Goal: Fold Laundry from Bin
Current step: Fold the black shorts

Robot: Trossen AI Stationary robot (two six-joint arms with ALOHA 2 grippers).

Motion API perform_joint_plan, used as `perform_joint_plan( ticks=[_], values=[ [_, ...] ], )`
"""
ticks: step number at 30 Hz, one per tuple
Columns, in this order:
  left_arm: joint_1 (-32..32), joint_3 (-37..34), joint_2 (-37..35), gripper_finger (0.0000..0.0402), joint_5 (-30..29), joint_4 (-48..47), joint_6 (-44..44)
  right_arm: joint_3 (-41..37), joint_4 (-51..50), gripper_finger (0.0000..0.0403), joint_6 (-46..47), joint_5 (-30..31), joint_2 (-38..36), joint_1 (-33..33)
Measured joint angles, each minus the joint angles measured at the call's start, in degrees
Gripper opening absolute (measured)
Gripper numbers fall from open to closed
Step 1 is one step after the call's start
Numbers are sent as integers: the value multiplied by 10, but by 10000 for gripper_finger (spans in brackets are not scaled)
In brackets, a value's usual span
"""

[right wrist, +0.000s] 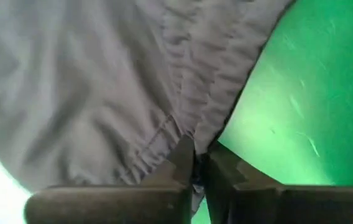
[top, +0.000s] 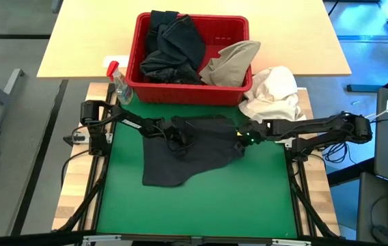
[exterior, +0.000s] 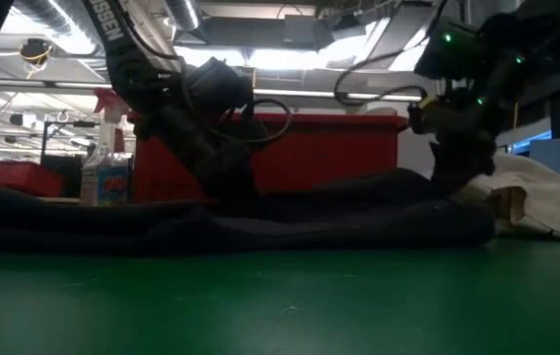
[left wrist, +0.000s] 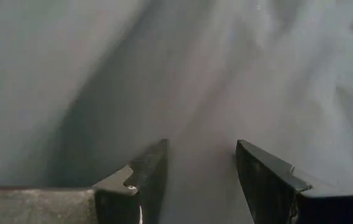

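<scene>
I'm looking down on my green mat [top: 201,205] — it covers the near work table, framed by bare wood strips at its sides. One dark garment [top: 194,154] lies spread across the mat's far half, crumpled, with a tongue of cloth reaching toward the near left. Beyond the mat sits a pale wooden table [top: 78,41]. On it stands the red basket [top: 194,92], at its near edge. Just left of the basket I see a clear spray bottle with a red top [top: 119,85]. At the basket's right corner a white cloth bundle [top: 272,92] slumps — touching the basket.
</scene>
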Motion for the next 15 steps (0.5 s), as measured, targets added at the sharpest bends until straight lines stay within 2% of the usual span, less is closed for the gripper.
perform_joint_plan(
  ticks=[4, 7, 11, 15],
  values=[
    [1, 0, 0, 180, 0, 0, 0, -6, -5, 92, 1, 4, 0, 0],
    [2, 5, -3, 180, -1, -12, 0, 12, -14, 155, -7, -22, -5, 0],
    [0, 37, -33, 180, 1, -79, -16, 59, -49, 235, -24, -52, -32, 0],
    [-10, 42, -84, 180, 7, -180, -37, 91, -65, 290, -53, -29, -61, 0]
  ],
)
